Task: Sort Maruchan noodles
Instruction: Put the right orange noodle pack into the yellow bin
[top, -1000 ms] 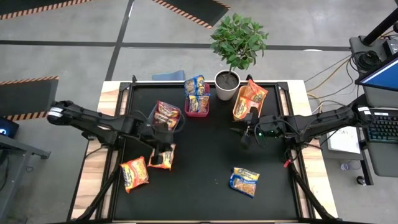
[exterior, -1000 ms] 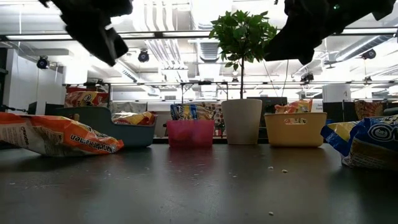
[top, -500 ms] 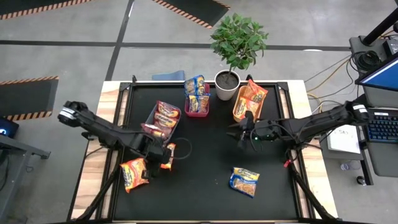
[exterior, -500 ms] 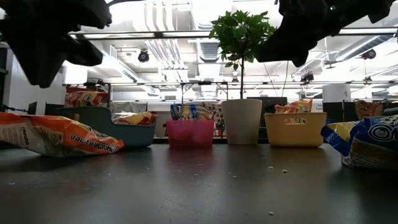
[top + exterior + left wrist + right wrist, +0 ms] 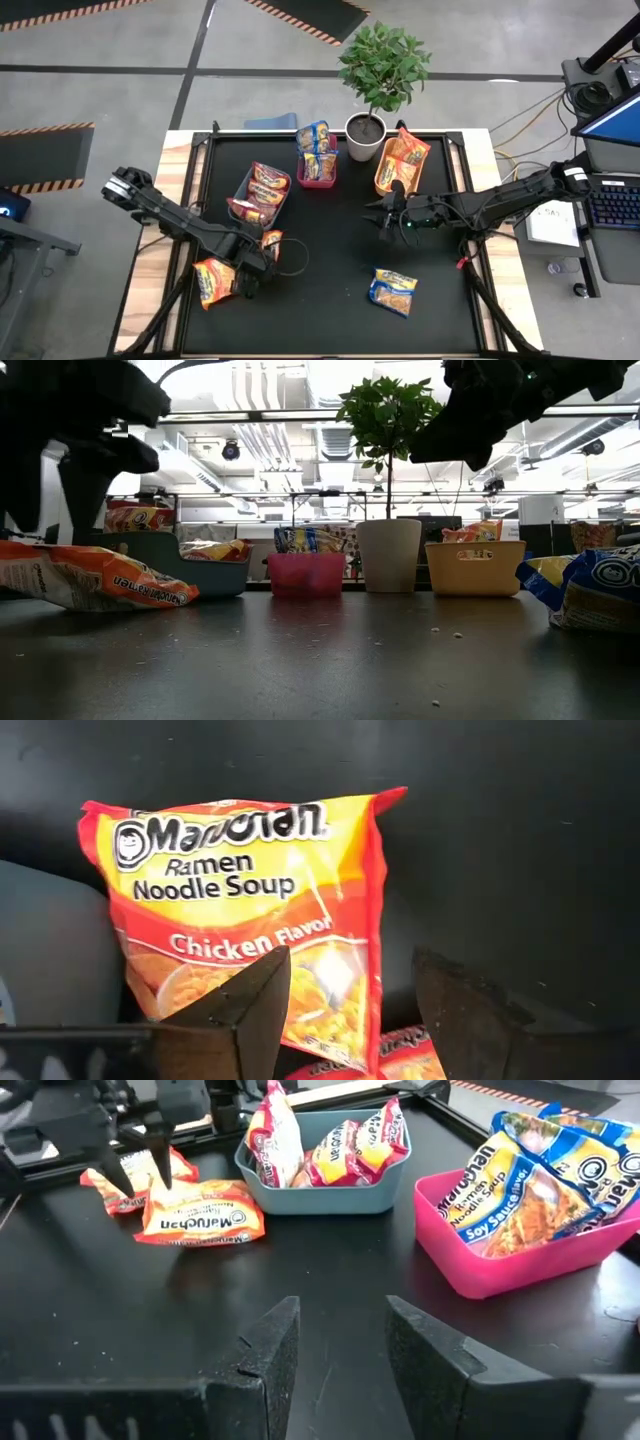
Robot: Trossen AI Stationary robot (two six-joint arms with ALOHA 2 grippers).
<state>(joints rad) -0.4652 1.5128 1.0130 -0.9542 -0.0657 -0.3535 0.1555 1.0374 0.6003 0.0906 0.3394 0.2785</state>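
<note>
L hand (image 5: 255,272), lower left of the high view, fingers parted w/ nothing between them, is over two orange packs (image 5: 216,279) on the tabletop (image 5: 330,300). The wrist view shows a chicken pack (image 5: 245,920) just past its fingers (image 5: 235,1015). R hand (image 5: 384,220), right of centre, is partly parted & empty. Blue pack (image 5: 392,291) lies lower right. Red packs sit in teal bin (image 5: 243,186), blue ones in pink bin (image 5: 318,182), orange ones in orange bin (image 5: 382,182) along the top.
</note>
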